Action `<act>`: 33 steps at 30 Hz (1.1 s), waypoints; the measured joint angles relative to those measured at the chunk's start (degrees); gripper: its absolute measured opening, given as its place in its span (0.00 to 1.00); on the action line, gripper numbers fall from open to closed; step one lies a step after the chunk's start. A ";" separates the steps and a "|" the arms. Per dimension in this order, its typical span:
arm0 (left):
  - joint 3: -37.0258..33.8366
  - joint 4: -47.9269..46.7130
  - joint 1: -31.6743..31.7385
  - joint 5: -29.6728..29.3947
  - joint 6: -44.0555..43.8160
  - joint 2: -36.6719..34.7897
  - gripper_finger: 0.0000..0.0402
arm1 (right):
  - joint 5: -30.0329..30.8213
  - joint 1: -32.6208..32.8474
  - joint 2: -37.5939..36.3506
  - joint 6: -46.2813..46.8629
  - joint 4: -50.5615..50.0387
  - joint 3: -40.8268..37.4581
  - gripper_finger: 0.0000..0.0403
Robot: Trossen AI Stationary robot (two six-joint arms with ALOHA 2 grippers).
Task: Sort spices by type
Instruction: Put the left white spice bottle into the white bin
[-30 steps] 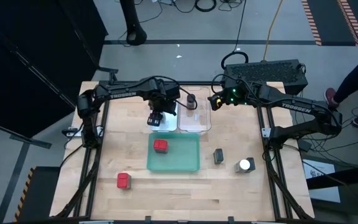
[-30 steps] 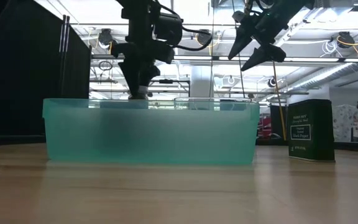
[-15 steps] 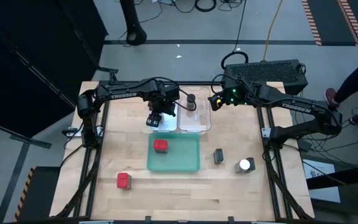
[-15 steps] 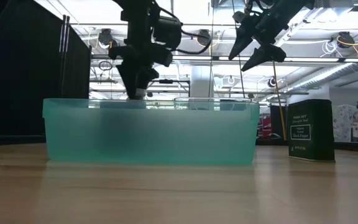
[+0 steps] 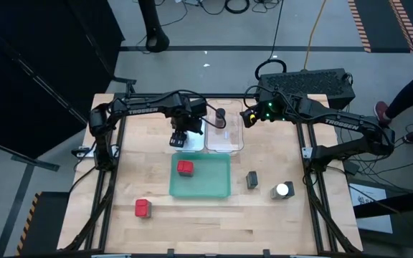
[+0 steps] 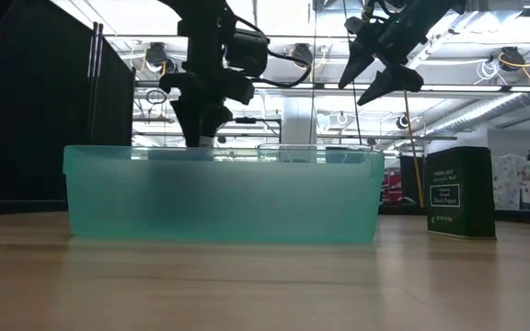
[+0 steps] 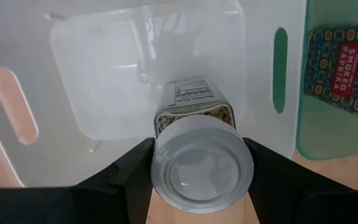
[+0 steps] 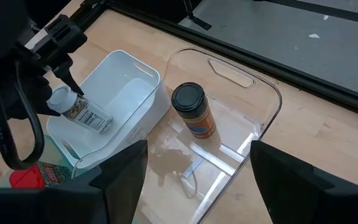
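Note:
My left gripper (image 5: 180, 137) is shut on a white-lidded jar (image 7: 194, 106) over the white tray (image 5: 198, 141). My right gripper (image 5: 246, 118) hangs open above the clear tray's far right corner. A brown dark-lidded jar (image 8: 194, 111) stands upright in the clear tray (image 5: 226, 140). One red tin (image 5: 185, 168) lies in the green tray (image 5: 214, 188). Another red tin (image 5: 143, 208) sits on the table near the near left corner. A dark grey tin (image 5: 252, 179) and a second white-lidded jar (image 5: 282, 190) stand on the table right of the green tray. My left gripper pinches the jar at its lid end (image 7: 202, 165), one finger (image 7: 132, 171) on each side of the lid. The fingers come from above, pointing down. The jar slants with its lid end up and its base (image 8: 104, 123) low inside the white tray. Whether the base touches the tray floor cannot be told.
The white and clear trays stand side by side at the table's far middle, with the green tray just nearer. Bare wood lies along the near edge and the left side. A person's legs show beyond the table's right side.
My left gripper, still shut on the jar, has come down slightly over the white tray.

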 joint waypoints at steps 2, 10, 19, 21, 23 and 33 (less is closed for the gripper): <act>0.00 0.59 0.00 0.01 -0.68 0.00 0.53 | -0.02 0.02 0.00 0.02 0.02 0.00 0.66; 0.02 0.71 0.00 -0.06 -0.94 0.00 0.62 | -0.02 0.00 0.00 0.02 0.03 0.00 0.66; 0.04 0.57 0.00 -1.17 -0.95 0.00 0.60 | -0.02 0.02 0.00 0.00 0.02 0.00 0.66; 0.32 -0.11 -0.02 -3.91 -0.94 -0.04 0.60 | -0.02 0.01 0.00 0.00 0.03 0.00 0.66; 1.02 -1.39 0.00 -7.70 -0.96 -0.14 0.60 | -0.03 0.01 -0.18 0.10 0.02 0.00 0.66; 4.71 -3.93 0.00 -10.17 -1.03 -0.28 0.60 | -0.35 0.13 -1.93 4.75 -0.42 0.00 0.66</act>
